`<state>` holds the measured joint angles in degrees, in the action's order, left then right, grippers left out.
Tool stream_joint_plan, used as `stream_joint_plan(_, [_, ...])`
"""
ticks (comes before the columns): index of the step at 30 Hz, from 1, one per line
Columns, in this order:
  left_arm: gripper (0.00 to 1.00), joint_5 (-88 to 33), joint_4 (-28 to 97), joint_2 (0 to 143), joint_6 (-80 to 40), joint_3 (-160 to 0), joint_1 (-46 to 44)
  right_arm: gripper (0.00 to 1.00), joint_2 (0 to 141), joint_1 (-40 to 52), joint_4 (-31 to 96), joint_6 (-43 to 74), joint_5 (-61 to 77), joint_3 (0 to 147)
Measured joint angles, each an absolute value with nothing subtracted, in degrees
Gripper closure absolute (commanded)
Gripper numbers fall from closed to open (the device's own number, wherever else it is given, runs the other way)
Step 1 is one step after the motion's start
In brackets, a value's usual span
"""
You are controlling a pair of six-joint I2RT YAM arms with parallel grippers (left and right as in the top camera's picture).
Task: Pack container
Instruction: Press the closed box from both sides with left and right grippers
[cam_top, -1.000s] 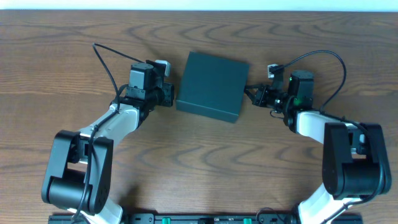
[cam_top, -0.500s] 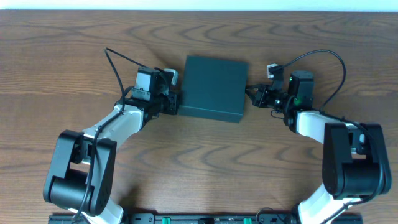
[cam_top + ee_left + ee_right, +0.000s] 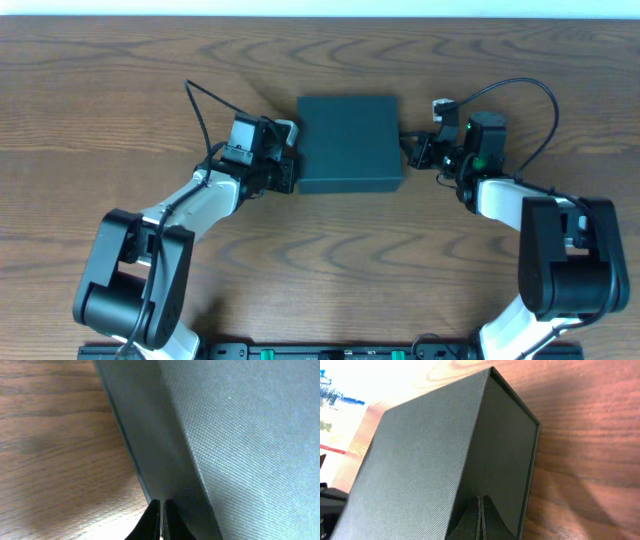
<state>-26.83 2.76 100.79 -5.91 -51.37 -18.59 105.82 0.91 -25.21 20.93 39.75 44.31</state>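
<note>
Container (image 3: 348, 140) sits lid-down mid-worktop (image 3: 120, 80), between my hands. Left hand (image 3: 293, 172) is pinched closed and empty, tips against its left wall. Right hand (image 3: 407, 152) likewise at the right wall. It looks stiff, matte and probably light, so I'd press on the side walls.
</note>
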Motion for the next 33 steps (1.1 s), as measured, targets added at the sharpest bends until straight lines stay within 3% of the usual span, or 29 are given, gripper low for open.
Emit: stream_joint_plan(33, [0.93, -23.97, -3.73, 100.84, -5.76, -51.29, -16.97, 0.99, 105.8, 3.2, -22.9, 20.71, 37.78, 45.06])
